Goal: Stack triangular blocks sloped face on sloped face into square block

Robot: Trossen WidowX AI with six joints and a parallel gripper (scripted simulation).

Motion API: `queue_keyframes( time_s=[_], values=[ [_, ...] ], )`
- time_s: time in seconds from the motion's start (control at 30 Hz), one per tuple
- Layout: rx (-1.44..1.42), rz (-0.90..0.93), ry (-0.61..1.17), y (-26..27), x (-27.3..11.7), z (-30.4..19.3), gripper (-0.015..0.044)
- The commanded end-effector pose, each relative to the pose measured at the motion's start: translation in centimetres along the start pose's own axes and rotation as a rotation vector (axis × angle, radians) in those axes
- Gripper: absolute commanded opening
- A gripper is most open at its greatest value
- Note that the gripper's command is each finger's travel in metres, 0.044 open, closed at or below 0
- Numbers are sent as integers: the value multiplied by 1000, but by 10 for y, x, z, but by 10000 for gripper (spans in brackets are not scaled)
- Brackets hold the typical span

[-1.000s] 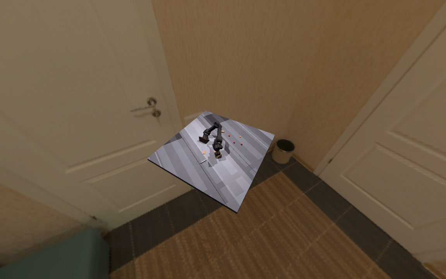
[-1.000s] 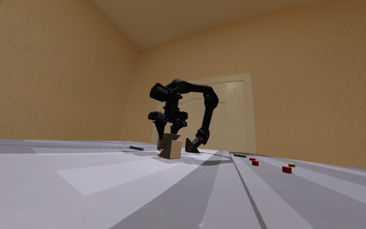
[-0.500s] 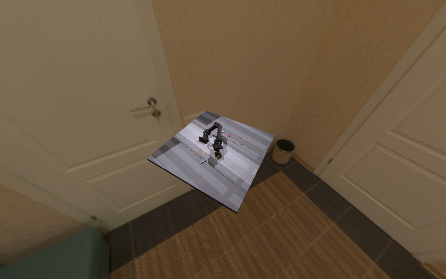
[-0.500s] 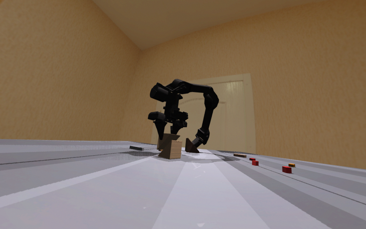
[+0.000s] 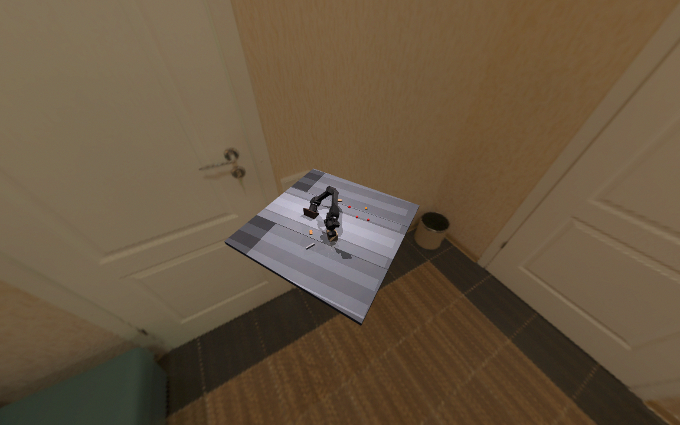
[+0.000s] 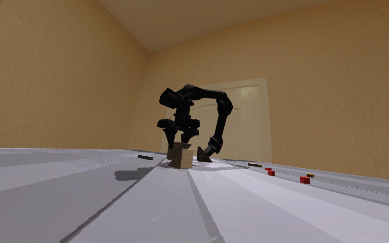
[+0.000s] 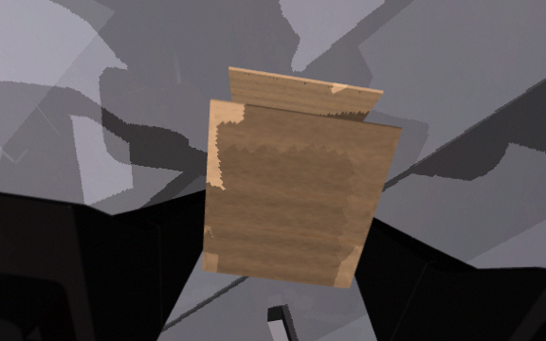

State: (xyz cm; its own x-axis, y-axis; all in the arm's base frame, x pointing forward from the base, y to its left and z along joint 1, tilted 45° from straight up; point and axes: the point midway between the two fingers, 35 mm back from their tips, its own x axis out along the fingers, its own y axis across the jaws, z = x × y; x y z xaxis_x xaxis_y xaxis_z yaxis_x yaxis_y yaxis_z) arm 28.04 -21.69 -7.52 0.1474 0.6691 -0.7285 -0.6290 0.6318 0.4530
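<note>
My gripper (image 6: 178, 144) (image 7: 282, 205) is shut on one tan triangular block (image 6: 174, 151) (image 7: 282, 199), held by its sides with its flat face up and sloped face down. The other tan triangular block (image 6: 186, 158) (image 7: 297, 87) stands on the table (image 5: 300, 274) (image 6: 250, 211). In the exterior view the held block is close behind its sloped side, its top a little higher. In the wrist view a strip of the lower block shows beyond the held block's far edge. Whether the sloped faces touch is hidden.
A dark brown wedge (image 5: 310, 212) (image 6: 203, 155) stands by the arm's base. A pale bar (image 5: 309, 246) (image 6: 145, 157) (image 7: 277, 327) and an orange block (image 5: 310, 232) lie near the blocks. Several small red and orange pieces and a tan bar (image 5: 339, 200) (image 6: 255, 164) lie farther off.
</note>
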Motion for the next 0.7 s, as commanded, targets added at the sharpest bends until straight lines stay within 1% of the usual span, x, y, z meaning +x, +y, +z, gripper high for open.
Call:
queue_keyframes(
  time_s=[0.0, 0.67],
  values=[
    [4, 0, -3, 0, 3, 2, 0],
    [5, 0, -4, 0, 15, 8, 0]
  ],
)
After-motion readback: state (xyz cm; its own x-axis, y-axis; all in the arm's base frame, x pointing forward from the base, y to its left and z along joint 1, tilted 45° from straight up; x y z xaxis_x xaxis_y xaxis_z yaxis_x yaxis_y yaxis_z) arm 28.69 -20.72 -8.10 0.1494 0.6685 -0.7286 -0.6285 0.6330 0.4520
